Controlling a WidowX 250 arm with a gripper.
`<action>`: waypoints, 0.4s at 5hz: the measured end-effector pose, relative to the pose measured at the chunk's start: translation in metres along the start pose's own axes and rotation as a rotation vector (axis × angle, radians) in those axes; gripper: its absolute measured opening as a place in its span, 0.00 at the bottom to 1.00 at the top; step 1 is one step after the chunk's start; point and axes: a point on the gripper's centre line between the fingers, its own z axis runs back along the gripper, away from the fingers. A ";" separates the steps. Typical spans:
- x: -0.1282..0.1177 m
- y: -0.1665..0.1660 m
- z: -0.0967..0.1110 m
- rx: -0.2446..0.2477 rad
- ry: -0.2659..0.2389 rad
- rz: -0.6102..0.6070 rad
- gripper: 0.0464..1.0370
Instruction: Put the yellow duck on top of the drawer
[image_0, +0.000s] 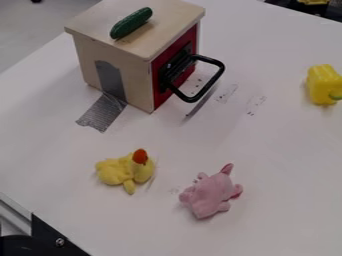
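Observation:
The yellow duck (125, 170) lies on the white table at the lower left, its orange beak turned up. Behind it, toward the top of the view, stands the drawer (115, 57), a light wooden box with a red front and a black loop handle. A dark green cucumber (131, 23) rests on the box's flat top.
A pink plush pig (212, 193) lies right of the duck. A yellow pepper (323, 84) is near the right edge. Grey tape (103, 112) joins the box's side to the table (267, 150). A black part with a screw occupies the bottom left corner.

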 end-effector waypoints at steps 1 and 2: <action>-0.005 -0.001 -0.013 -0.017 0.036 0.004 0.96; -0.047 -0.019 -0.025 -0.037 0.080 -0.044 0.96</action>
